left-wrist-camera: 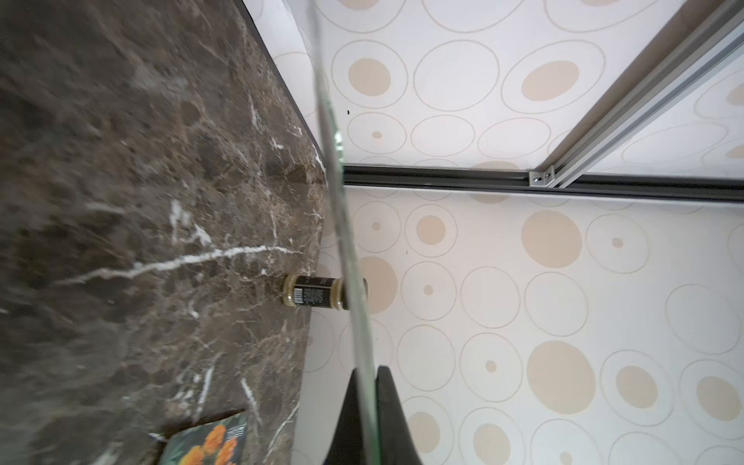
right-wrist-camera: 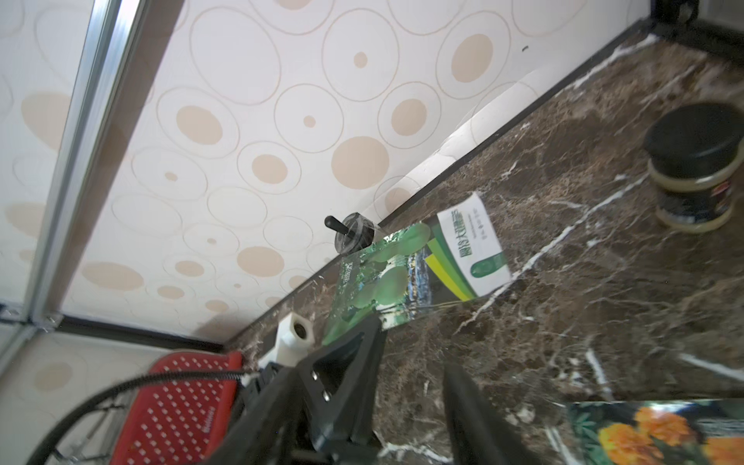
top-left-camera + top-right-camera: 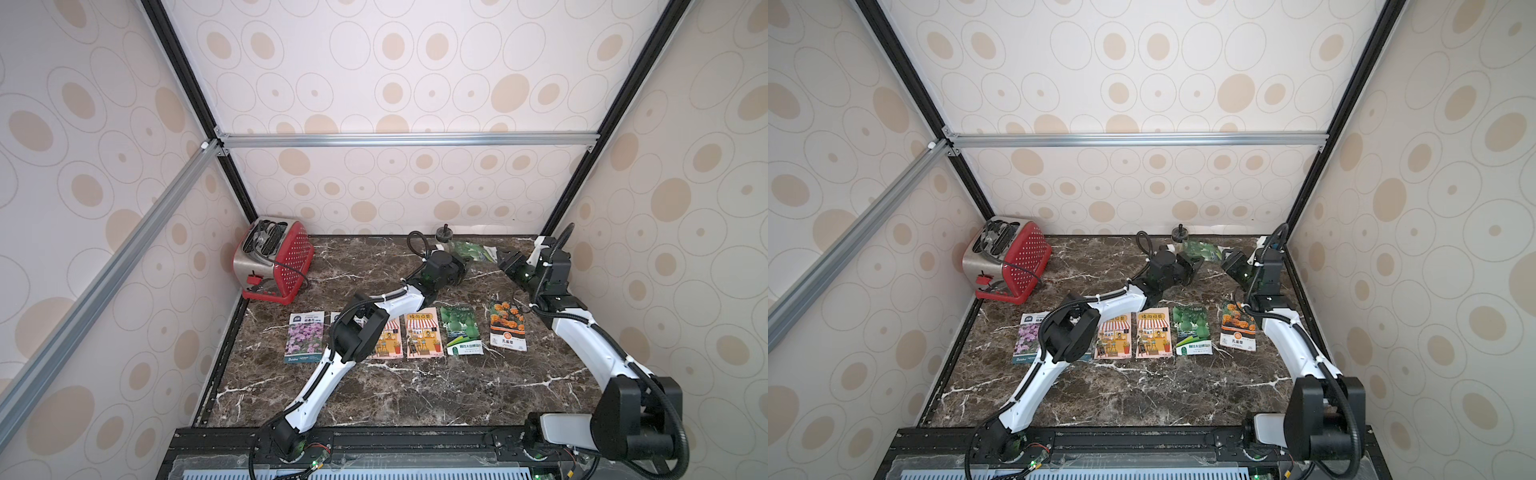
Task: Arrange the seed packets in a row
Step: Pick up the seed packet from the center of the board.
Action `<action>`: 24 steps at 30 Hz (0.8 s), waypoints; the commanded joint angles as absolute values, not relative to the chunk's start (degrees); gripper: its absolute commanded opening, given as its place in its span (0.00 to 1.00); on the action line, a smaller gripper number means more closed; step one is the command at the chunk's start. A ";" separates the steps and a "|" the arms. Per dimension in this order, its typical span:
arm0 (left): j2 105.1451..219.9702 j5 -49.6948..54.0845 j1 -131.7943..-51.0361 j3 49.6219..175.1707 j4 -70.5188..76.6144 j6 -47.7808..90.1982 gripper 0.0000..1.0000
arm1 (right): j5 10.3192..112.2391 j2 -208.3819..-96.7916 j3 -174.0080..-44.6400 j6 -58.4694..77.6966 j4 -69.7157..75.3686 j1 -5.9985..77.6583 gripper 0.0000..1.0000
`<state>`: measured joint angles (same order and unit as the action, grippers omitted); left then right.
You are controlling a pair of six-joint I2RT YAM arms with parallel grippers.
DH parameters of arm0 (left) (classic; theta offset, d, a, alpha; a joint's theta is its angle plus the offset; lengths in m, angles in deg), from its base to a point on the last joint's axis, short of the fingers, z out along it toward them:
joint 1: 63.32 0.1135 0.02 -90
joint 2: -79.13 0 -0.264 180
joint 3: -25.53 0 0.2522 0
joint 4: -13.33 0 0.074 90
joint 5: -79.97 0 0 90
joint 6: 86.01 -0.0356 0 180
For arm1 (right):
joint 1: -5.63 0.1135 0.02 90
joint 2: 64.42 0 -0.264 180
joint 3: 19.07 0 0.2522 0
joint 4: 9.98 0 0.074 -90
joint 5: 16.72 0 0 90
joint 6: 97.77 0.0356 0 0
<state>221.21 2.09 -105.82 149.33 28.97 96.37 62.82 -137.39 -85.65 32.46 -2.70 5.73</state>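
A: Quickly, left gripper?
B: We see it clamped on the green vegetable packet, held off the table at the back.
A: Right gripper?
B: Jaws apart, just beside that packet, gripping nothing. The rest lie in a row, purple-flower packet to marigold packet.

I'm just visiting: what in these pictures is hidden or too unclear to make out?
- In a top view, the left arm covers most of the second packet in the row.
- Left wrist view: the held green packet shows edge-on, print unreadable.
- Right wrist view: the marigold packet is cut off by the frame edge.
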 commanded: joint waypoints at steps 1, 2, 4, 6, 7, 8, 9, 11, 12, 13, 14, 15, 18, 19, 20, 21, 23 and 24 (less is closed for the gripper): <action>215.56 11.92 -102.97 146.90 32.93 88.82 0.00 | 64.31 -132.03 -87.96 24.51 5.78 5.89 0.69; 214.74 14.30 -102.48 146.06 32.94 86.98 0.00 | 64.40 -131.40 -88.71 23.20 6.95 5.85 0.70; 212.56 20.14 -101.49 144.38 31.84 82.25 0.00 | 63.13 -131.26 -90.61 21.56 8.42 5.74 0.70; 210.80 26.23 -100.77 143.24 31.15 78.14 0.00 | 59.06 -132.81 -92.18 20.64 8.25 4.94 0.70; 209.69 29.52 -100.41 142.39 30.02 75.59 0.00 | 56.36 -134.14 -93.20 20.21 8.15 4.33 0.70; 208.36 32.03 -100.25 141.18 29.55 73.51 0.00 | 53.37 -135.61 -94.15 19.90 8.13 3.74 0.70; 206.76 34.42 -99.97 139.65 28.13 70.54 0.00 | 49.17 -137.46 -95.50 19.17 7.98 2.95 0.70; 202.85 37.75 -99.59 136.77 22.65 63.22 0.00 | 42.10 -141.18 -98.72 17.12 9.47 2.06 0.71; 200.69 39.17 -99.43 135.56 18.52 58.09 0.00 | 38.94 -142.97 -100.71 15.26 10.97 1.81 0.71; 198.71 40.37 -99.53 134.63 13.76 52.87 0.00 | 36.62 -144.41 -102.50 13.17 12.56 1.68 0.71; 196.94 41.32 -99.53 133.83 10.10 48.77 0.00 | 35.20 -145.41 -104.01 11.46 14.14 1.62 0.72; 195.12 42.12 -99.44 132.88 5.72 44.02 0.00 | 33.74 -146.22 -105.31 9.64 15.02 1.58 0.72; 190.71 44.08 -99.46 130.28 -4.52 32.08 0.00 | 31.14 -148.14 -107.63 5.16 16.99 1.51 0.72; 189.63 44.72 -99.37 129.43 -6.25 29.57 0.00 | 29.13 -148.98 -108.20 4.24 17.29 1.41 0.71; 188.89 45.57 -99.36 128.94 -7.58 27.65 0.00 | 27.24 -149.89 -108.69 3.81 17.59 1.29 0.71; 188.25 45.81 -99.35 128.65 -9.04 26.04 0.00 | 25.36 -150.93 -109.10 3.32 18.12 1.32 0.71; 187.39 45.74 -99.36 128.34 -11.45 23.57 0.00 | 22.07 -151.86 -108.39 3.40 17.28 1.32 0.69; 187.21 45.18 -99.35 128.24 -12.03 22.99 0.00 | 20.64 -151.67 -107.12 4.08 15.37 1.30 0.68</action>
